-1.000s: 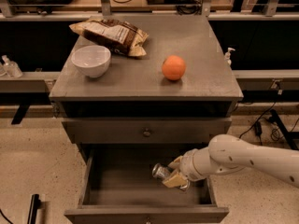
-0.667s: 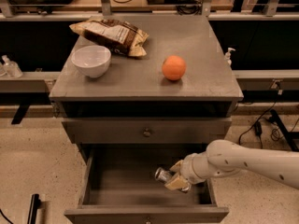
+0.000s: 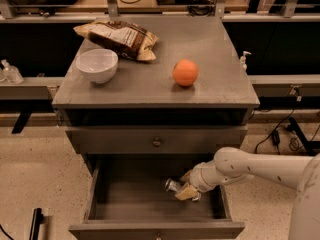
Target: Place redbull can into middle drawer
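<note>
inside the open drawer (image 3: 130,199), in its right half, the gripper (image 3: 185,192) hangs low over the dark floor with the can (image 3: 173,185) pinched between its tan pads (image 3: 187,194). the can sticks out of the gripper toward the left of the view. its long axis lies nearly flat and runs roughly across the drawer, and one shiny round end faces left and a little upward. the single arm (image 3: 250,166) comes in from the right, over the drawer's right wall, so the can is on the side of the wrist away from the robot's body.

the coming move turns on the gap between can and floor. i judge the can is just above the floor or barely touching it, but this high view does not show which. bare floor lies to the left and in front of the can, so it has room to settle. since it lies on its side, it may roll once let go.

most of the can's body is covered by the pads and wrist. only the two ends and a short stretch of silver show, and no markings can be read. the drawer's back is lost in shadow under the closed upper drawer (image 3: 156,141), and its front edge is cut off at the bottom of the view. the orange (image 3: 185,72), bowl (image 3: 96,65) and bag (image 3: 117,34) sit on the top, well apart from the gripper.
</note>
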`<state>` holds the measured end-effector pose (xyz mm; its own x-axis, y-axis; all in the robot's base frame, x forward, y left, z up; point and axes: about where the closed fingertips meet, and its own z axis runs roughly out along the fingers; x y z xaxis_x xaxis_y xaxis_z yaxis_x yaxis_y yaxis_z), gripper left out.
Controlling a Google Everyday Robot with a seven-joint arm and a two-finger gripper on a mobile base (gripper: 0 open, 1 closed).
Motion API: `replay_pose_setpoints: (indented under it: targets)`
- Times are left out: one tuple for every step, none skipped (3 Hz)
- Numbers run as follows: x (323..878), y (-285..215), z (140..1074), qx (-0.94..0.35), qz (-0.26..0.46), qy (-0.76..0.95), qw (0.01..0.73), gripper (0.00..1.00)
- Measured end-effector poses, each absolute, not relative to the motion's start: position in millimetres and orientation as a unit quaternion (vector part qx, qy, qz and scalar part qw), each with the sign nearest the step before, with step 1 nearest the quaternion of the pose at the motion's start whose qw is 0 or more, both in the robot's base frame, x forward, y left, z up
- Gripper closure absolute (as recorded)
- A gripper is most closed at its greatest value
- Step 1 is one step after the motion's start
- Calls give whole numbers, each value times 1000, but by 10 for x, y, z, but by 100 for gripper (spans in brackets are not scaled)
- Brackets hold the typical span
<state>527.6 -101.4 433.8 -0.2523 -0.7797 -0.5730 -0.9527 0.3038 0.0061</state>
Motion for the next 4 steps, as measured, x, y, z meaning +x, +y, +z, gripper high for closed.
replay_pose_setpoints:
  targets:
    - [5360,-1093,4131,-555,179,778,234,85]
    - [5387,-1175,4043,-542,164,786,247,62]
    - [5398,-1165,4036,-542,163,786,248,39]
    - [5391,-1151,4025,-543,164,786,247,15]
